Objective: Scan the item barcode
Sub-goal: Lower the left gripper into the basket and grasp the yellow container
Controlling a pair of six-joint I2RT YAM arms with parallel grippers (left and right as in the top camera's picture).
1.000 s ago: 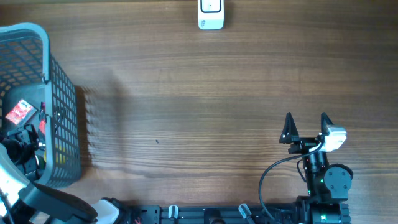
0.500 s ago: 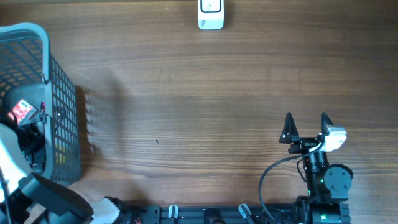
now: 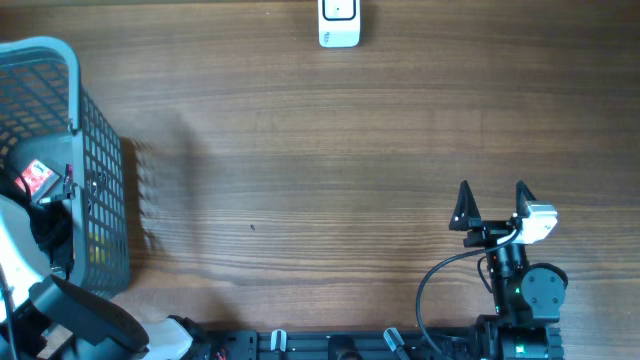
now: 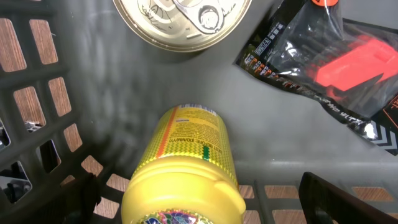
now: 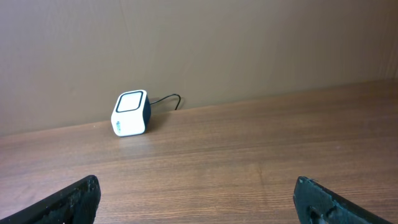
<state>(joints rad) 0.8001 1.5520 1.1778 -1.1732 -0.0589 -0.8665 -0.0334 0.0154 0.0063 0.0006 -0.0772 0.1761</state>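
Note:
A yellow bottle with a printed label stands upright on the floor of the grey basket. In the left wrist view its cap end sits between the fingers of my open left gripper, which stand apart on either side without touching it. From overhead, the left arm reaches down into the basket and hides the bottle. The white barcode scanner stands at the table's far edge, also seen as the small scanner ahead of my right gripper. The right gripper is open and empty.
Beyond the bottle in the basket lie a gold-lidded tin can and a black packet with red contents. A red packet shows in the basket from overhead. Bare wooden table spans between the basket and the right arm.
The left arm has pushed further into the basket over the last second, then nearly stopped. The right arm has not moved.

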